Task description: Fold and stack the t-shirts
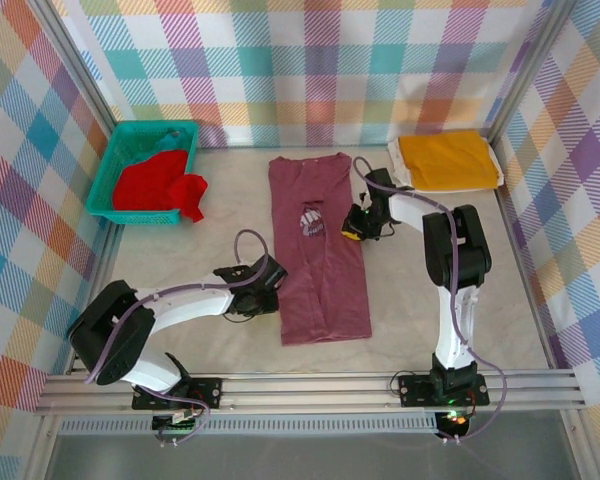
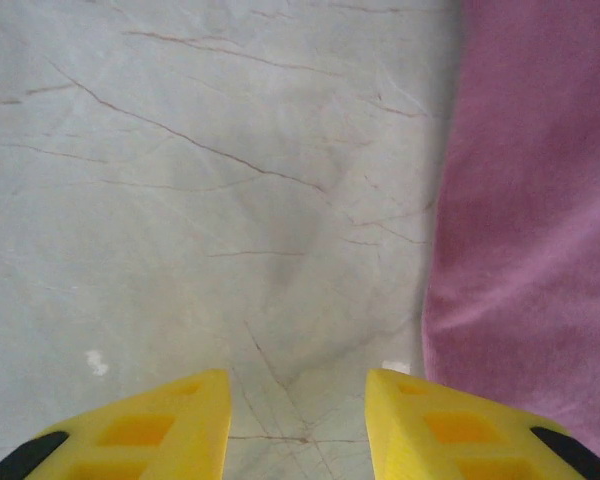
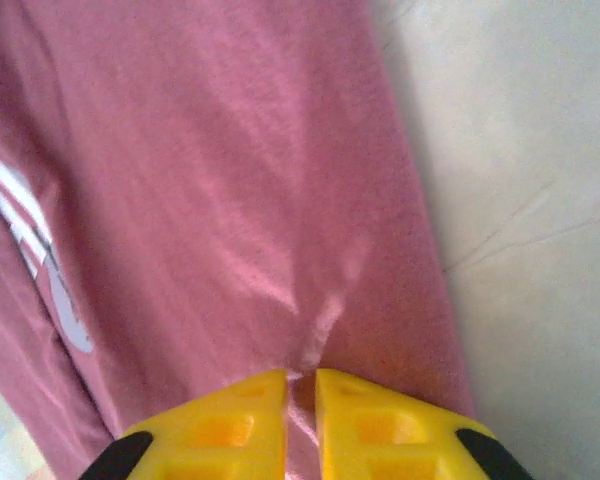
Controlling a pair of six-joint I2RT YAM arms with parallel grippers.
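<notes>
Because a lengthwise fold is apparently being set, maroon t-shirt (image 1: 325, 280) cloth is under the opening, empty right gripper (image 3: 300, 385) jaws; left gripper (image 2: 298, 385) jaws apart, empty.

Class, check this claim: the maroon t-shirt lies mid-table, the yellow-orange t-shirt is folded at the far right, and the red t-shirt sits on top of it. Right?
One slip: the red t-shirt is not on the yellow-orange t-shirt; it lies bunched in the teal basket at the far left, as the top external view shows. The rest stands.
</notes>
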